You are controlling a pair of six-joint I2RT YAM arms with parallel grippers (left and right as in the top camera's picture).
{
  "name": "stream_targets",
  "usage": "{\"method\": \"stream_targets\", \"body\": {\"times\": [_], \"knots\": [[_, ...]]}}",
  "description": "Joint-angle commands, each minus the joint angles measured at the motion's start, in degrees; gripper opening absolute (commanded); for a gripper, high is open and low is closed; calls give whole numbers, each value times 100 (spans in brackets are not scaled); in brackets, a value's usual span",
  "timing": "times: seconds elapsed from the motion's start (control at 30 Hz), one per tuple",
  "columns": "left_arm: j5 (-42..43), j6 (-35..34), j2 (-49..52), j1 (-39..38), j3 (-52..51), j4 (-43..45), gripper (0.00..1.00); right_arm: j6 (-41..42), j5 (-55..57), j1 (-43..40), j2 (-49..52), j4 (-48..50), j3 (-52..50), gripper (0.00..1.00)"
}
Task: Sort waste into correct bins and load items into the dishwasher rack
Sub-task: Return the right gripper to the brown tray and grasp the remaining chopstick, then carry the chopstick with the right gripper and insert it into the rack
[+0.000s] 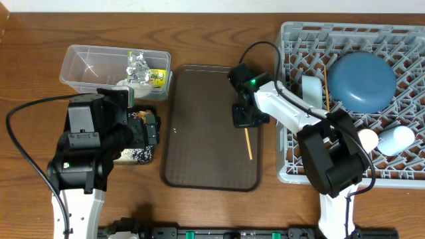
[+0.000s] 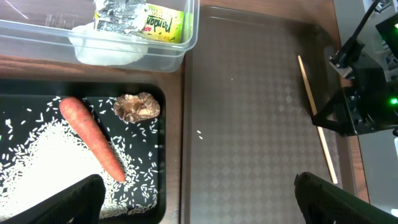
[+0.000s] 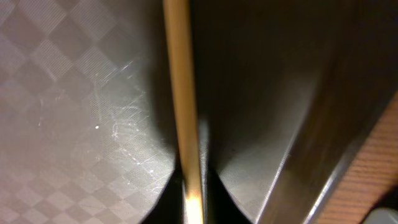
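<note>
Slim, straight, pale wooden chopstick against the dark brown tray

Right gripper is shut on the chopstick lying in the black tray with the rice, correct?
No: the right gripper is shut on the chopstick, but the chopstick lies on the brown serving tray, not in the black tray. The overhead view shows it.

right gripper — on chopstick | serving tray (brown) | blue bowl — in rack
</note>
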Motion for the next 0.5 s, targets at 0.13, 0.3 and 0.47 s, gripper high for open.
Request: {"method": "stream_targets", "body": {"times": [0.13, 0.3, 0.47], "knots": [[-74, 48, -2, -7, 76, -2, 98, -614, -66, -175, -391, -17, 94, 1], [-74, 48, -2, -7, 79, 0, 98, -1095, -66, -310, -1447, -57, 94, 1], [-74, 48, -2, -7, 79, 0, 98, -1309, 323, -680, -2599, -44, 94, 1]]}}
